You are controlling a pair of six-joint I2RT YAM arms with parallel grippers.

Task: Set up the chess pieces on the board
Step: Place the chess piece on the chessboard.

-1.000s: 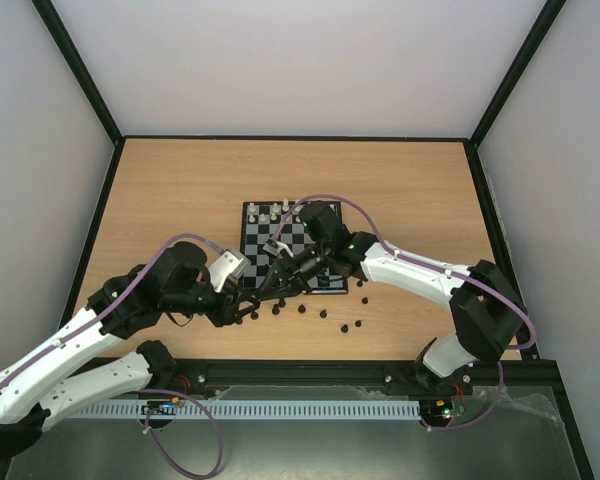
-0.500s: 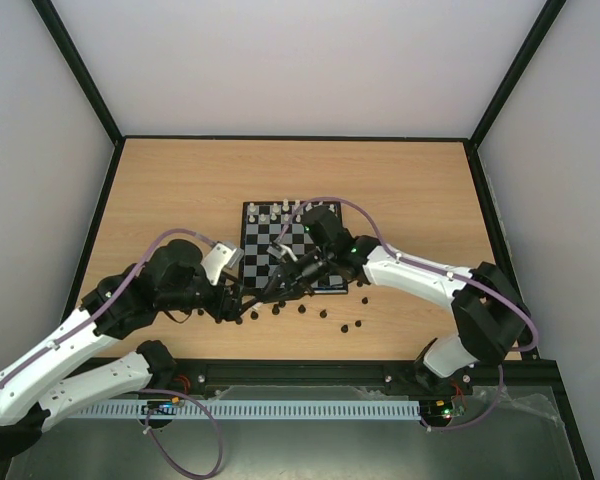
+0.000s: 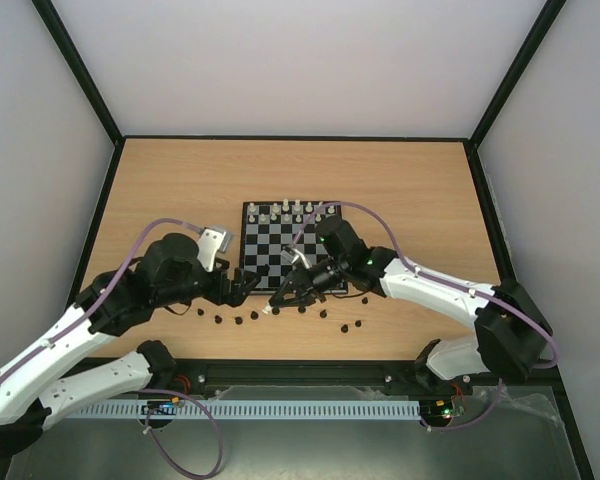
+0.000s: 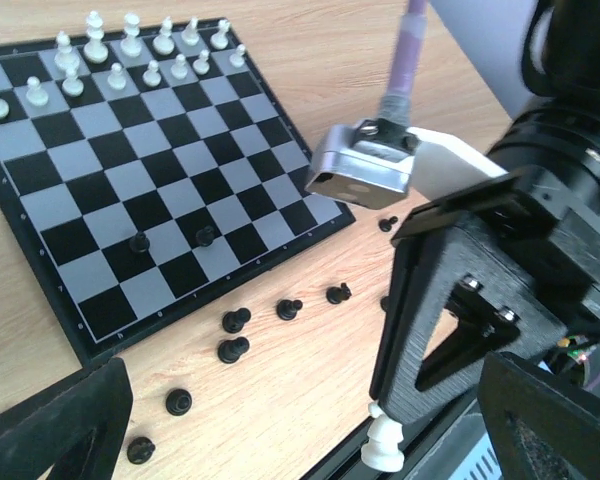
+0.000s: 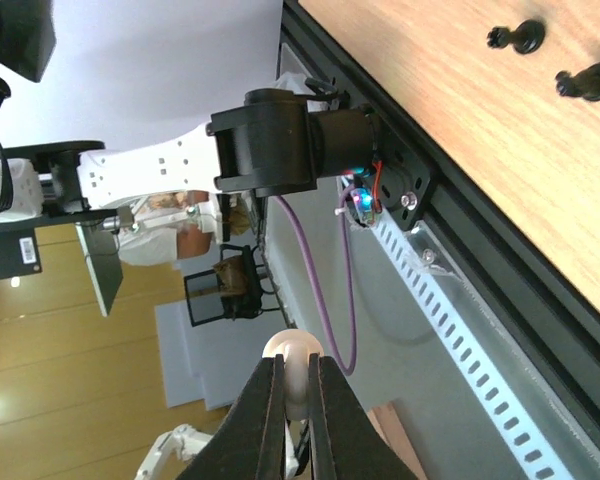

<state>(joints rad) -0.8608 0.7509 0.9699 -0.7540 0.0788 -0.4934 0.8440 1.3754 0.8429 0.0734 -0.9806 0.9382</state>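
Observation:
The board (image 3: 263,247) lies mid-table, with white chess pieces (image 4: 130,45) standing on its two far rows. Two black pieces (image 4: 139,242) stand on squares near its front edge. Several more black pieces (image 4: 233,349) lie loose on the wood in front of the board. My right gripper (image 5: 296,362) is shut on a white piece (image 5: 300,348) and hangs just off the board's near edge (image 3: 278,300). In the left wrist view that white piece (image 4: 385,446) hangs below the right gripper's black fingers (image 4: 450,300). My left gripper (image 3: 245,287) is wide open and empty, just left of the right one.
Black pieces (image 3: 345,326) are scattered in a line along the near strip of table. The black frame rail (image 3: 310,368) borders the near edge. The right arm's grey wrist camera (image 4: 360,170) and purple cable (image 4: 405,60) hang over the board's right corner.
My left gripper has opened wide and drawn back to the left. The right gripper, shut on the white piece, has swung off the board toward the near edge.

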